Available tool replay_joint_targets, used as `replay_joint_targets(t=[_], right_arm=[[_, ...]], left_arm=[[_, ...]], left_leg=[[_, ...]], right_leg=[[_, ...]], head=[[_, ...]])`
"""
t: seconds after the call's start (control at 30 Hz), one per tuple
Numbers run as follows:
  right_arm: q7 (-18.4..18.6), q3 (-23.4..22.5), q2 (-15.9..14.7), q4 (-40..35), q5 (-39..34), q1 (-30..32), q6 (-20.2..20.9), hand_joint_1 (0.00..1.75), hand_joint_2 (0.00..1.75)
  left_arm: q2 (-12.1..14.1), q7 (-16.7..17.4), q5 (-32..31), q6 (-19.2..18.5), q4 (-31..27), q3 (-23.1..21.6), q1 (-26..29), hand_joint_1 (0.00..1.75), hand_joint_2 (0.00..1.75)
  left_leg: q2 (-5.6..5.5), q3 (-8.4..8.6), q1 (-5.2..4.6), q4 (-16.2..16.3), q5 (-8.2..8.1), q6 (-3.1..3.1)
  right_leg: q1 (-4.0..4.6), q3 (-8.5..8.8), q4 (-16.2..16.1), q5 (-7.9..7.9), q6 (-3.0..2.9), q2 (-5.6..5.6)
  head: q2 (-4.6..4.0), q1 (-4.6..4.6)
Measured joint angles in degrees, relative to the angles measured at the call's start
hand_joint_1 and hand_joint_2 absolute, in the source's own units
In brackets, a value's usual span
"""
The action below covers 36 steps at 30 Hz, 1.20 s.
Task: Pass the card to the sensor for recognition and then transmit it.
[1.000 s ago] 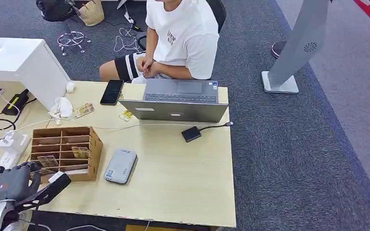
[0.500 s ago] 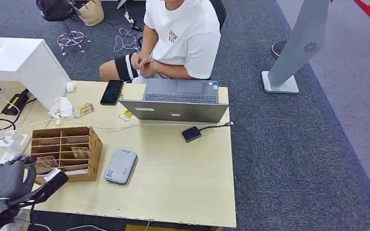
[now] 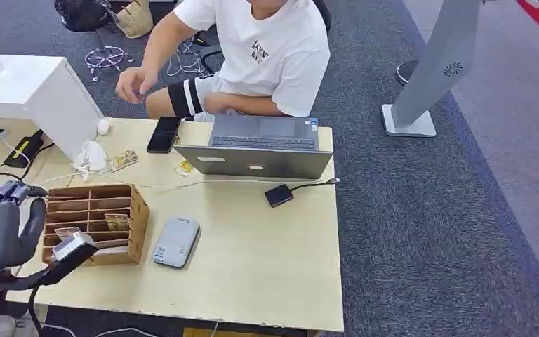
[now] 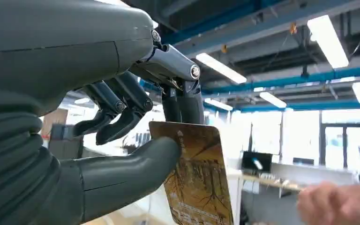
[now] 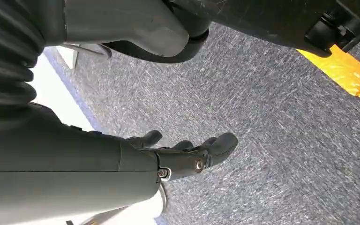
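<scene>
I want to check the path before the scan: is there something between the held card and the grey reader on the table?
The left hand holds the brown patterned card. The open wooden sorting box stands between it and the flat grey card reader.

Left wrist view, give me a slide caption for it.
Left hand pinches a brown card between thumb and fingers, raised against ceiling lights.

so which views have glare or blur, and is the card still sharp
Left wrist view: ceiling lights and windows blow out, a person's hand is blurred, yet the card in the left robot hand stays sharp. Head view: evenly lit. Right wrist view: carpet streaky.
</scene>
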Motion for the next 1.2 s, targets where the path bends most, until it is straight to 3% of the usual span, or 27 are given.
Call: replay_joint_targets(t=[0.13,0.37,0.53,0.73,0.77,0.8,1.2], right_arm=[[-1.16,0.0,-0.02,0.04,0.85,0.11,0.15,0.0,1.75],[-2.65,0.11,-0.2,0.24,1.79,0.13,0.72,0.0,1.75],[-2.34,0.13,-0.33,0.3,1.79,0.09,1.01,0.0,1.75],[-1.92,0.13,-0.35,0.3,1.73,0.05,1.18,0.0,1.75],[-1.92,0.13,-0.37,0.3,1.73,0.03,1.18,0.0,1.75],[-1.9,0.13,-0.37,0.3,1.73,0.04,1.29,0.0,1.75],[-2.71,0.15,-0.5,0.3,1.73,0.06,1.31,0.0,1.75]], left_arm=[[2.21,1.31,-0.74,0.5,3.11,-1.12,-7.56,1.75,1.75],[6.95,2.62,-3.71,0.85,22.91,-4.92,-27.46,1.75,1.75],[8.22,2.93,-4.06,1.57,31.37,-6.41,-33.2,1.75,1.75],[8.28,2.93,-3.52,3.17,36.39,-6.97,-34.3,1.75,1.75],[8.3,2.93,-3.41,3.28,36.74,-6.97,-34.27,1.19,1.75],[8.35,2.93,-3.32,3.47,37.09,-6.97,-34.22,0.0,1.75],[8.52,1.32,-1.47,11.23,35.57,-6.25,-28.26,0.0,1.75]], left_leg=[[-0.08,-0.02,0.02,0.0,0.11,0.0],[0.03,-0.03,0.04,0.0,0.3,-0.17],[0.06,-0.05,0.04,0.0,0.29,-0.18],[0.12,-0.07,0.04,0.0,0.27,-0.17],[0.1,-0.08,0.04,0.0,0.27,-0.17],[0.09,-0.08,0.04,0.0,0.27,-0.17],[0.12,-0.1,0.05,0.0,0.26,-0.16]], right_leg=[[0.02,-0.02,0.0,0.04,-0.05,-0.08],[0.04,0.01,0.08,0.26,-0.25,0.02],[0.04,-0.03,0.07,0.25,-0.25,0.08],[0.04,-0.07,0.06,0.24,-0.25,0.11],[0.04,-0.06,0.06,0.24,-0.25,0.1],[0.04,-0.06,0.06,0.24,-0.25,0.1],[0.04,-0.08,0.06,0.24,-0.25,0.11]], head=[[0.0,0.02],[0.0,0.0],[0.0,0.02],[0.0,0.0],[0.0,0.0],[0.0,0.0],[0.0,0.0]])
